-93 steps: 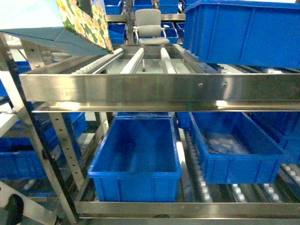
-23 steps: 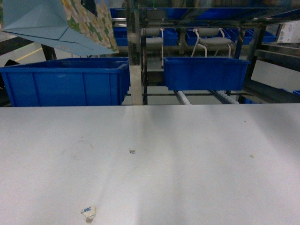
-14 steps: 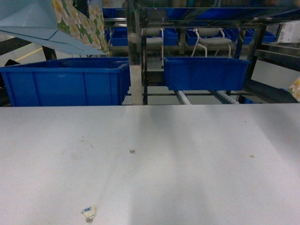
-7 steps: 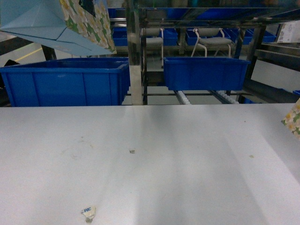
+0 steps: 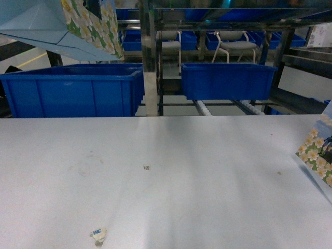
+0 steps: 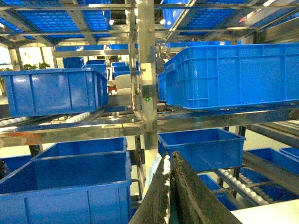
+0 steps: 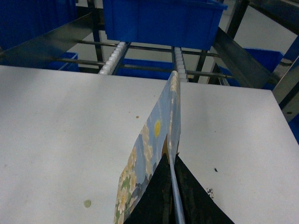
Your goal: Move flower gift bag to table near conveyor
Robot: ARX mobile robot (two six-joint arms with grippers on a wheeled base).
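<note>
Second bag (image 5: 317, 154) further in over table (image 5: 171, 176), clamped in right gripper (image 7: 172, 161); left gripper (image 6: 169, 161) clamped on bag (image 5: 62, 26).
</note>
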